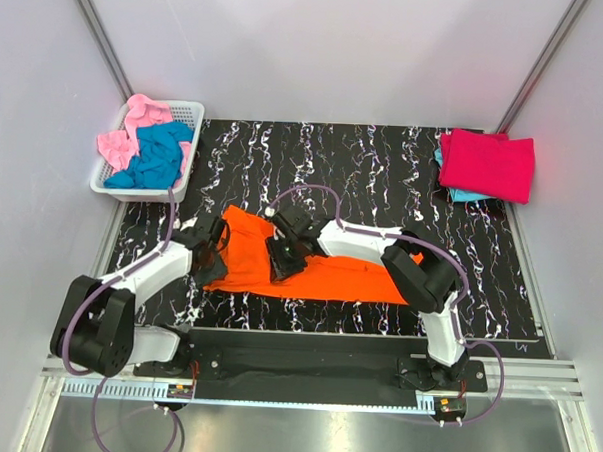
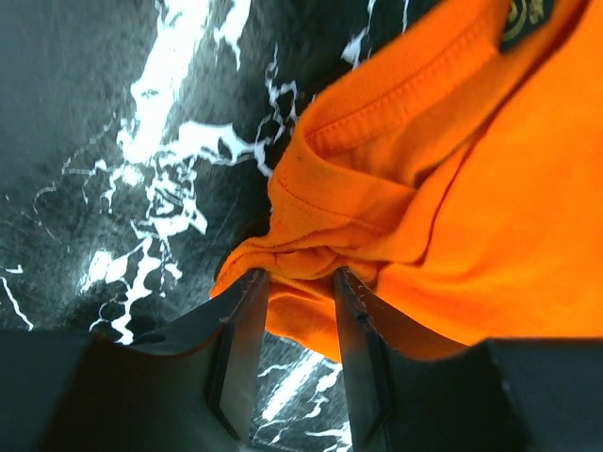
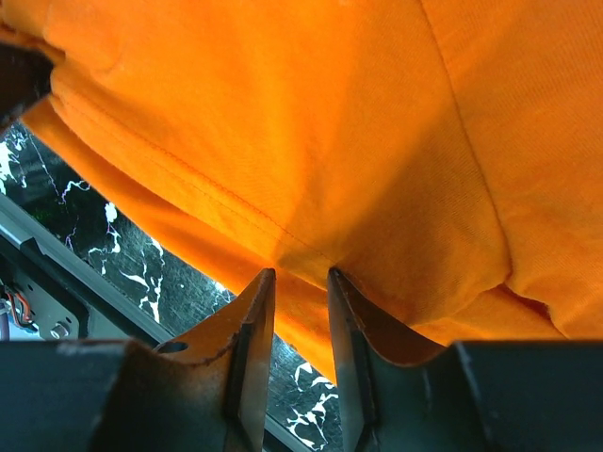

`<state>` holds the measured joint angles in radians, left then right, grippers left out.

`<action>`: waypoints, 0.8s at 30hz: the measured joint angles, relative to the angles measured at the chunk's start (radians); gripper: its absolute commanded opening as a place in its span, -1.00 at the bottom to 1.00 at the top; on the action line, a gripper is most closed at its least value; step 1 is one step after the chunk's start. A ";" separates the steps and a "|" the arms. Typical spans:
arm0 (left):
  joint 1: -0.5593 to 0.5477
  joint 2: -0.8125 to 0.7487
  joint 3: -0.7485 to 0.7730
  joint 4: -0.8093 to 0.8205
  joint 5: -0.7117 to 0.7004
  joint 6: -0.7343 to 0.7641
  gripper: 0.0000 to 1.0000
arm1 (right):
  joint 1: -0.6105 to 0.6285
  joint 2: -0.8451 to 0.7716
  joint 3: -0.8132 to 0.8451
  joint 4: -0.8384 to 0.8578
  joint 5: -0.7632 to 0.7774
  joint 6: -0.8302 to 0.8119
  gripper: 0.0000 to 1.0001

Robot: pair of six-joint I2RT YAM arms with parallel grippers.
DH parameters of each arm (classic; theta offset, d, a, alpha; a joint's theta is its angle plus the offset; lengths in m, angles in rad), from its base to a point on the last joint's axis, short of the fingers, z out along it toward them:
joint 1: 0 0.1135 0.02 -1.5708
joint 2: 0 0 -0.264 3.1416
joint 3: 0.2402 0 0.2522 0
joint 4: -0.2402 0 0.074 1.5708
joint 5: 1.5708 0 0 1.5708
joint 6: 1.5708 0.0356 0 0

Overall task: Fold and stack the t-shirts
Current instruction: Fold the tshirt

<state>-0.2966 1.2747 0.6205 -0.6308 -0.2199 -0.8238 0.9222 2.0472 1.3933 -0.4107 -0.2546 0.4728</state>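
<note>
The black marbled table fills the middle of the scene. On its near half the orange shirt lies spread in a long strip from left to right, near the front edge.

At the far left corner stands a white basket, hanging partly over the table's edge. A pink shirt and a teal shirt are crumpled together inside it.

At the far right corner a crimson shirt lies folded flat on top of a blue cloth, of which only an edge shows.

The left claw sits at the left end of the orange shirt. Its wrist view shows the fingers part open around a bunched edge of the orange cloth, close to the collar seam, over the table.

The right claw is just right of it, over the shirt's middle. Its wrist view shows the fingers almost together, pinching a fold of the orange shirt that lies on the table.
</note>
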 measured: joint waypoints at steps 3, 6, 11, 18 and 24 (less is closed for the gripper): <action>0.000 0.034 0.024 0.001 -0.015 -0.005 -0.21 | 0.000 -0.006 -0.013 0.014 0.000 0.001 -0.26; 0.000 0.043 0.034 0.000 -0.021 -0.008 -0.21 | 0.000 -0.007 -0.014 0.016 0.000 0.001 -0.24; 0.000 0.030 0.041 -0.011 -0.023 -0.006 -0.21 | 0.004 -0.011 -0.011 0.022 -0.002 -0.002 0.05; 0.000 -0.136 0.080 -0.035 -0.010 0.018 -0.18 | 0.011 -0.024 0.021 -0.006 0.081 -0.048 0.86; 0.000 -0.225 0.127 -0.060 0.041 0.050 -0.17 | 0.011 -0.060 0.062 -0.051 0.190 -0.087 0.99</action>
<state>-0.2962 1.0496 0.7471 -0.6907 -0.1787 -0.7742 0.9329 1.9877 1.4551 -0.4622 -0.0650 0.3859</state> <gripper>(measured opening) 0.410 0.993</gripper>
